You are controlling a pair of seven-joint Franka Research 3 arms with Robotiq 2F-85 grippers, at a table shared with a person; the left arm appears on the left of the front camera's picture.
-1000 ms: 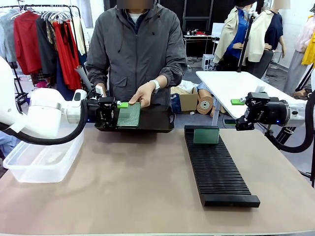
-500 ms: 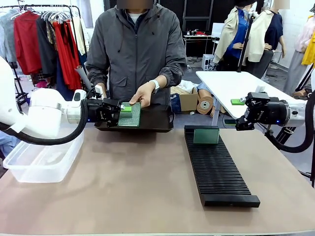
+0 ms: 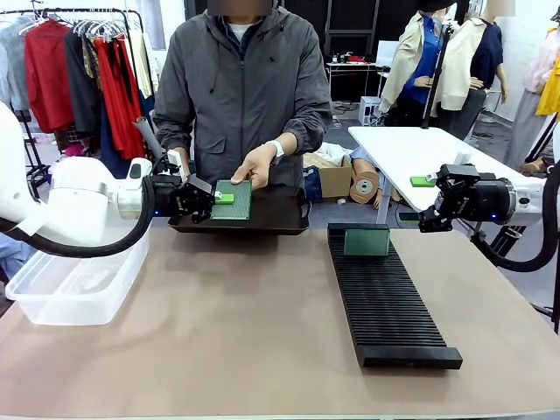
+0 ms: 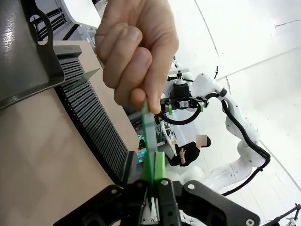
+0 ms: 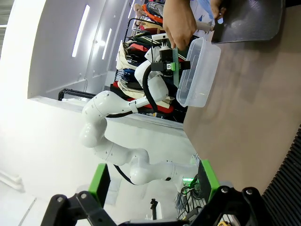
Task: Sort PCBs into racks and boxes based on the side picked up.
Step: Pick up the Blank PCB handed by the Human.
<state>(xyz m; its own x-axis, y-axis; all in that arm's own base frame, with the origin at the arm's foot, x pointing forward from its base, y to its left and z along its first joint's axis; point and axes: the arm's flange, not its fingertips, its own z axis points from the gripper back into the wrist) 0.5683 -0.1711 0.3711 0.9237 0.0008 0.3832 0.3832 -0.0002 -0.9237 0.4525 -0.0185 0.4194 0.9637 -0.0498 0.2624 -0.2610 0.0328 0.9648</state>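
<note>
Tan matte bench (image 3: 262, 324), clothes rail (image 3: 79, 12) upper left, left jaws (image 3: 214, 199) clamped on thin green PCB (image 3: 234, 199), right jaws (image 3: 426, 203) wide, empty, no legible writing

Even, bright overhead light fills the front view, sharp throughout, with only soft shadows on the table (image 3: 262, 332). Both wrist views bend strongly at their edges, white walls and ceiling strips glare, and the nearest parts blur.
</note>
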